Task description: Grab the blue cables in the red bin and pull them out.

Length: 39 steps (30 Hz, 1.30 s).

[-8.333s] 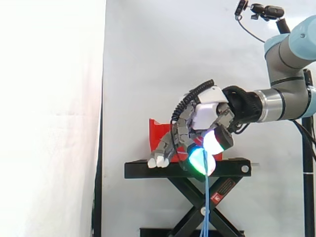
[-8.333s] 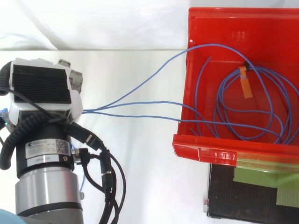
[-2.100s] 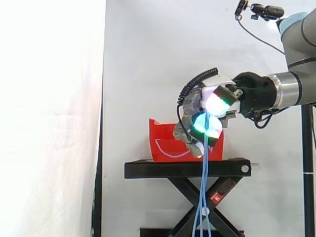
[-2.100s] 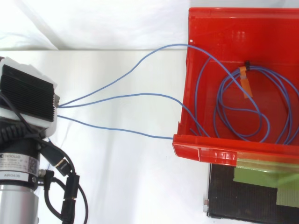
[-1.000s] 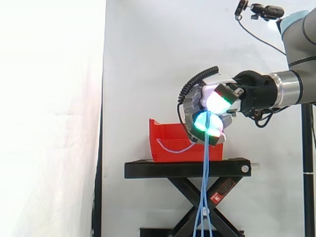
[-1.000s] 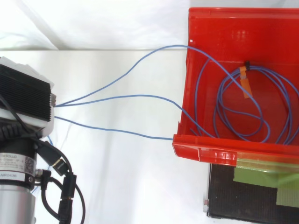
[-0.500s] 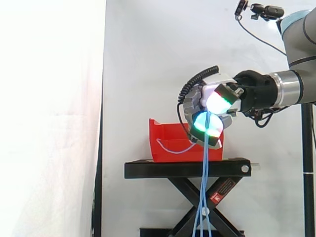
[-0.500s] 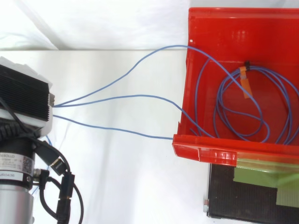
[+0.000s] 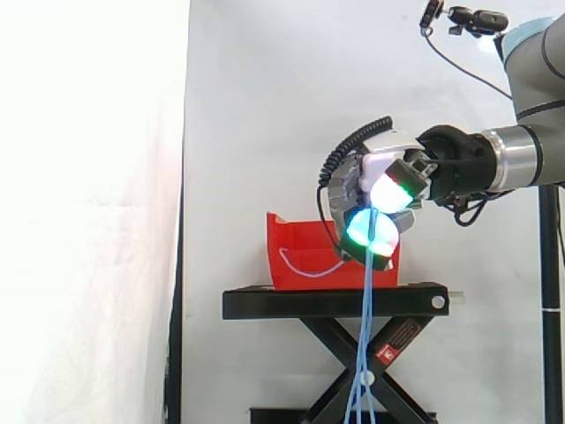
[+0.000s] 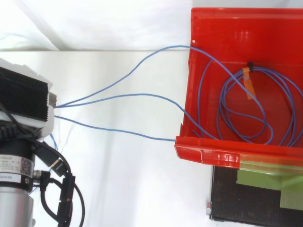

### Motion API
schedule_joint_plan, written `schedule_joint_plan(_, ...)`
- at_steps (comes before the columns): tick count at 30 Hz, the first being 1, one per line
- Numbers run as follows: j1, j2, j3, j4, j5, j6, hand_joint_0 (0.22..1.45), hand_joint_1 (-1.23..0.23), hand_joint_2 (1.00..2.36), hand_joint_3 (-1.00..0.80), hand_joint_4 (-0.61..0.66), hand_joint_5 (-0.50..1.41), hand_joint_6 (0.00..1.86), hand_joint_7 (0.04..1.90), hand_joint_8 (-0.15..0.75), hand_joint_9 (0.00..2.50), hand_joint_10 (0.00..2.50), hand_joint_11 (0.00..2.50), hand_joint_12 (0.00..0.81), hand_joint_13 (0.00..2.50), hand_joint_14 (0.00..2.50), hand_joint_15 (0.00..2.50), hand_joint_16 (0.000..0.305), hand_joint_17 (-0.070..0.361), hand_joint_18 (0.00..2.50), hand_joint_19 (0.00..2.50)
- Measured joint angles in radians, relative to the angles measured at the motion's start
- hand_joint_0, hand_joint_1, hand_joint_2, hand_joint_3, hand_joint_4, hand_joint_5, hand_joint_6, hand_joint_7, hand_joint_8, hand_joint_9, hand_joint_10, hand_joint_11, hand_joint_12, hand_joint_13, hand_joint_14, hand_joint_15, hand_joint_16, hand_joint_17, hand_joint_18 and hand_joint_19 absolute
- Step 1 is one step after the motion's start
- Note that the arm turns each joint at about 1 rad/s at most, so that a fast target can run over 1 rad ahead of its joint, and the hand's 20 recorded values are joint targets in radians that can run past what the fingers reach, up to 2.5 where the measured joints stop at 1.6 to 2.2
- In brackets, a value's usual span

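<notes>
Blue thin cables (image 9: pixel 366 296) are clamped in the robot's multi-fingered hand (image 9: pixel 357 190). Its fingers are curled tight round the bundle, and the loose ends dangle straight down toward 6 o'clock in the side view. From above, the hand sits at 9 o'clock and three strands run across to the red plastic bin (image 10: pixel 203 150) at 3 o'clock, meeting it along its 9 o'clock wall. Most of the coil lies on the bin floor, bound by a strip of orange tape (image 10: pixel 248 87), so I'd say the pull is only partly done.

If it were me, I'd keep that grip closed and draw away toward 9 o'clock and upward. Go slow and steady so the loops lift over the wall instead of snagging on it. The bin looks light and only green tape visibly pins it down, so a jerk could drag it off the black scissor-lift stand (image 9: pixel 335 302).

The stand top is flat and black, with green tape (image 10: pixel 258 179) on it at 5 o'clock in the top view. A white curtain (image 9: pixel 265 106) hangs behind everything.
</notes>
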Motion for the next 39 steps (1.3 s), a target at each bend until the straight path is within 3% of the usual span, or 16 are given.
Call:
schedule_joint_plan(18,-0.001,0.0,0.0,0.0,0.002,-0.001,0.65,-0.87,1.0,-1.0,0.26,0.98,0.52,0.59,0.401,1.07,0.35,1.41,0.423,0.96,2.5,0.52,0.058,0.131,1.17,0.57)
schedule_joint_plan(39,0.002,0.01,0.0,-0.01,0.001,-0.013,0.6,-0.71,1.0,-1.0,0.29,1.0,0.4,0.63,0.429,1.09,0.29,1.41,0.449,0.98,2.5,0.48,0.066,0.147,1.15,0.42)
